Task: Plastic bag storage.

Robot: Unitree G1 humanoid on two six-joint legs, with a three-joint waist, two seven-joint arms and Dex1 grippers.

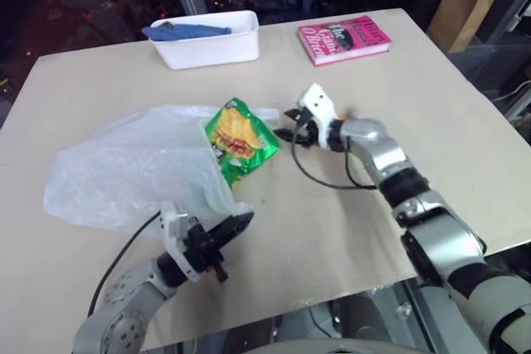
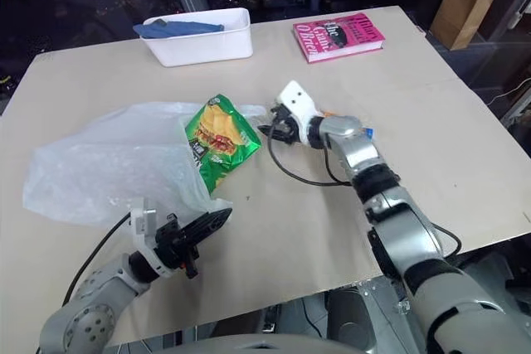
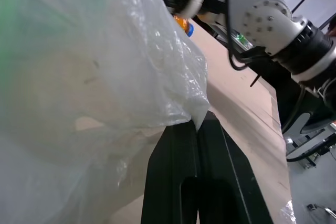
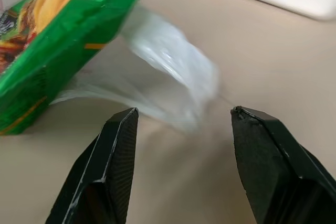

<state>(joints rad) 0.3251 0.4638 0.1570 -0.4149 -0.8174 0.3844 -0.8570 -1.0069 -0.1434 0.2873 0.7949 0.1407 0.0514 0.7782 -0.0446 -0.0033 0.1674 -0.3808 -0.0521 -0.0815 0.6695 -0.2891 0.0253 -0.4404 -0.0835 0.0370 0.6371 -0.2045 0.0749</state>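
The left gripper (image 3: 198, 129) was clamped tight on a corner of the plastic bag (image 1: 124, 167), which lay crumpled on the table (image 1: 431, 80) with the green chips packet (image 1: 239, 137) resting at its mouth. The right gripper (image 4: 181, 116) stood with fingers partly open, holding nothing, just beside a loose bag handle. Farther back sat a white bin (image 1: 207, 39) and a pink book (image 1: 344, 39).

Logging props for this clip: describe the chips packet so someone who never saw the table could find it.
On the beige table, look to the middle, at the mouth of the plastic bag. The chips packet lies there, half on the bag: bright green with yellow chips printed on it, the only green thing on the table.
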